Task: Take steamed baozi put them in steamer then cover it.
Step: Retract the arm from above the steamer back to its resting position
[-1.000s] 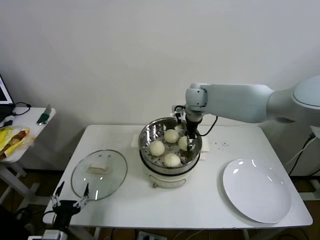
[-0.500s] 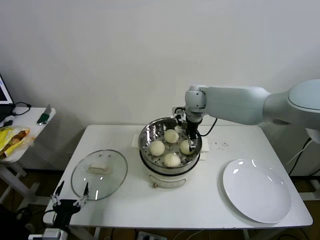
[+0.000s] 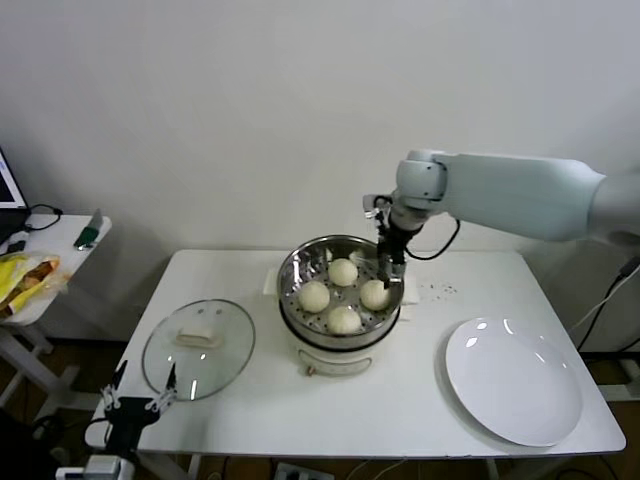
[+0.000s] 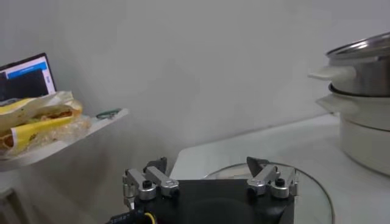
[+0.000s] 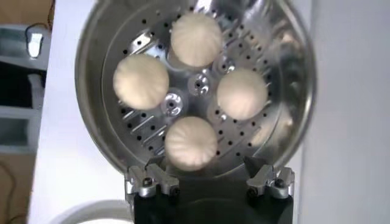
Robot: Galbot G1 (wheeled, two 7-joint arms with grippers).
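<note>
Right gripper (image 3: 391,272) risen, wide open, empty | four baozi (image 5: 191,142) in steamer (image 3: 292,272) (cover (image 3: 198,349) off)

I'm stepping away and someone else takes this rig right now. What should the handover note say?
Right gripper: open, empty, above the right rim of the round shiny stainless-steel steamer.
Left gripper: open, idle, low at the near left table edge, beside the lid.
All four small round cream-white baozi sit on the steamer's perforated floor.
Round clear glass lid with cream-white bar handle lies flat on the white table, left of the steamer.
Flat white plate is at right, bare.
Done: loading. Left: cover the steamer.
</note>
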